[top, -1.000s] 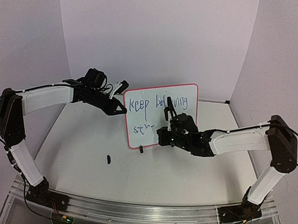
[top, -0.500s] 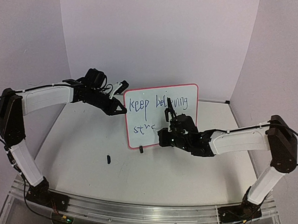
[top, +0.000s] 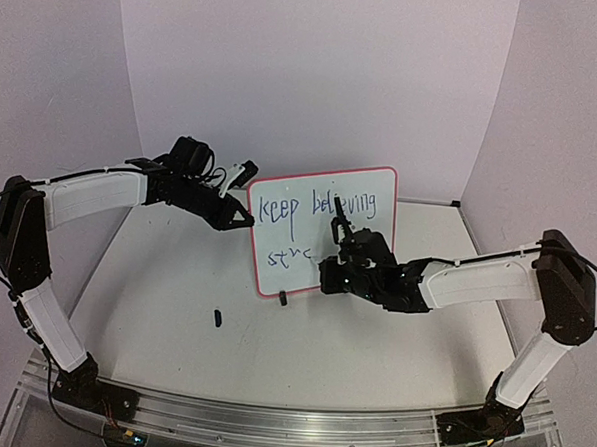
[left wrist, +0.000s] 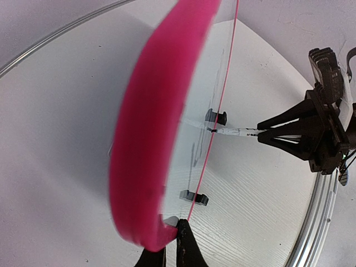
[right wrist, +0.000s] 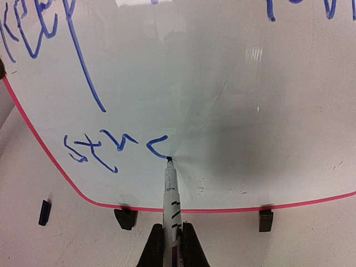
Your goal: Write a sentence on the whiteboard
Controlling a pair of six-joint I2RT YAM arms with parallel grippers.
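The right gripper [right wrist: 171, 245] is clenching the marker [right wrist: 168, 183], whose tip is touching the whiteboard [right wrist: 250, 83] at its lower left, where the sentence [right wrist: 111, 147] is ending. The left gripper [left wrist: 167, 251] is pinching the whiteboard's left edge and bracing it upright. The next letter is probably calling for light, even pressure and small rightward strokes.
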